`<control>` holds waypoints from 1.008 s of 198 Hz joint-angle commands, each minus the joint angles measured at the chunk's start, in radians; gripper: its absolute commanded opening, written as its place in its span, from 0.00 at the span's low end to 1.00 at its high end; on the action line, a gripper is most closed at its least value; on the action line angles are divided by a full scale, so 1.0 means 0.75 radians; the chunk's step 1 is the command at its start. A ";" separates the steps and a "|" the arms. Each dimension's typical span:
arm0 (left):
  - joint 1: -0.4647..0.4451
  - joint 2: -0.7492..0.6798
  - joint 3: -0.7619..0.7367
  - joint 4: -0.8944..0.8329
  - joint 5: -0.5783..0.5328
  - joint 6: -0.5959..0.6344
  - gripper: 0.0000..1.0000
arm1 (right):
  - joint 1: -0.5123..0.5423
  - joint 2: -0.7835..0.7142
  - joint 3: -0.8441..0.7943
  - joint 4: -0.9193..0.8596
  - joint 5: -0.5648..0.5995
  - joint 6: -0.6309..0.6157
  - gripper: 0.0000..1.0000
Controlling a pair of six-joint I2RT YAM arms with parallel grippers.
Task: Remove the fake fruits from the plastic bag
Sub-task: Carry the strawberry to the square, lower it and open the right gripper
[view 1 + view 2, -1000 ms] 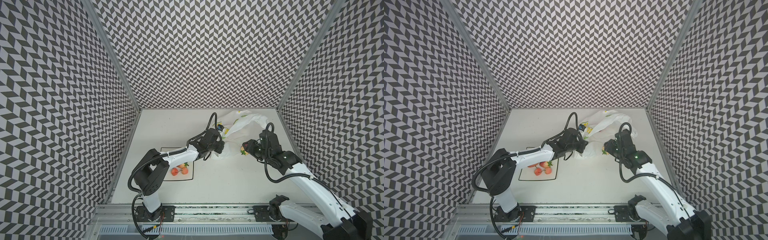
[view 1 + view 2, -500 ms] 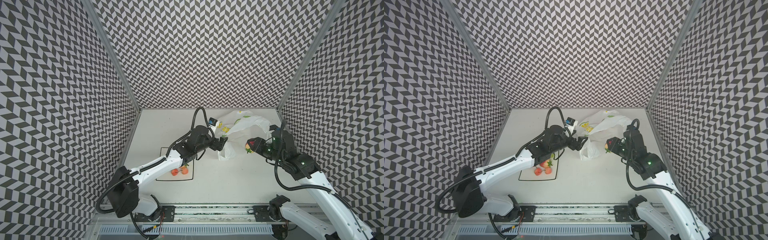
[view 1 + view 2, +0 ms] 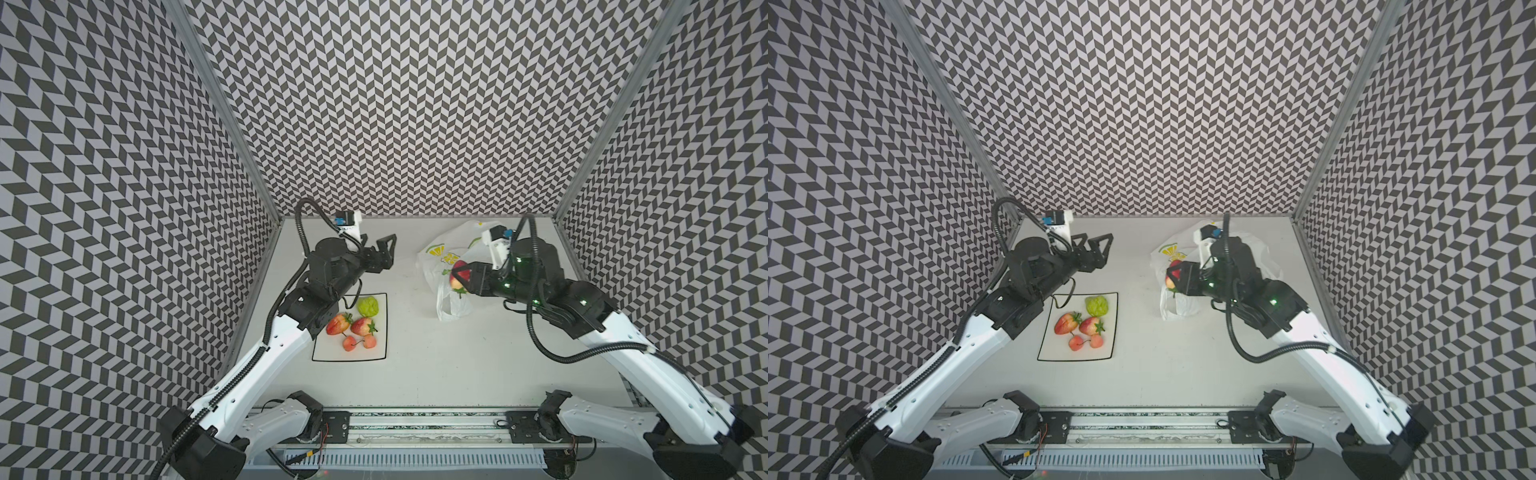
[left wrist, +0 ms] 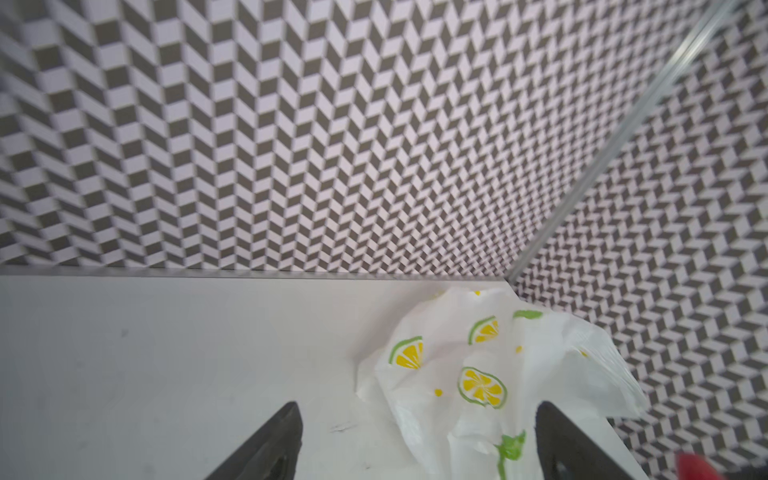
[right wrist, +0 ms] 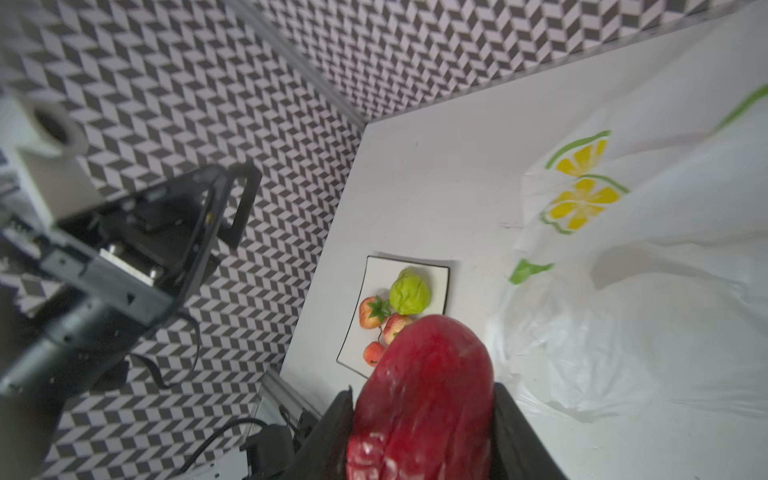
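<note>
My right gripper [image 3: 457,275] [image 3: 1172,274] [image 5: 424,436] is shut on a red strawberry [image 3: 459,272] [image 5: 428,386], held in the air in front of the plastic bag [image 3: 441,257] [image 3: 1177,309] [image 5: 644,291]. The white, lemon-printed bag lies crumpled at the back right. My left gripper [image 3: 380,249] [image 3: 1096,247] [image 4: 419,453] hangs open and empty above the table, left of the bag and apart from it. A lumpy green fruit [image 3: 368,306] [image 5: 409,291], two strawberries [image 3: 337,324] and two orange-pink balls [image 3: 358,342] lie on the plate. The bag's inside is hidden.
The square black-rimmed white plate [image 3: 376,353] [image 3: 1106,353] [image 5: 432,269] sits at the left middle of the table, partly under my left arm. Patterned walls close in the left, back and right sides. A metal rail [image 3: 415,419] runs along the front edge.
My left gripper has let go of the bag's mouth, opened wide, risen and pulled back to the left. My right gripper has lifted the strawberry up, away from the bag's mouth.
</note>
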 commanded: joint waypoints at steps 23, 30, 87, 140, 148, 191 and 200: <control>0.202 -0.163 0.055 -0.211 -0.241 -0.145 0.87 | 0.271 0.320 0.074 0.279 0.085 -0.126 0.45; 0.231 -0.188 0.057 -0.232 -0.265 -0.153 0.87 | 0.323 0.385 0.100 0.309 0.102 -0.156 0.45; 0.366 -0.335 0.169 -0.397 -0.516 -0.065 0.87 | 0.637 0.845 0.211 0.633 0.176 -0.470 0.46; 0.380 -0.372 0.276 -0.455 -0.654 0.103 0.87 | 0.736 1.228 0.493 0.684 0.178 -0.591 0.46; 0.380 -0.377 0.275 -0.449 -0.658 0.104 0.87 | 0.738 1.276 0.536 0.682 0.186 -0.590 0.47; 0.380 -0.378 0.277 -0.450 -0.639 0.091 0.87 | 0.738 1.483 0.712 0.612 0.268 -0.595 0.47; 0.380 -0.378 0.274 -0.448 -0.643 0.091 0.87 | 0.738 1.500 0.717 0.602 0.290 -0.595 0.47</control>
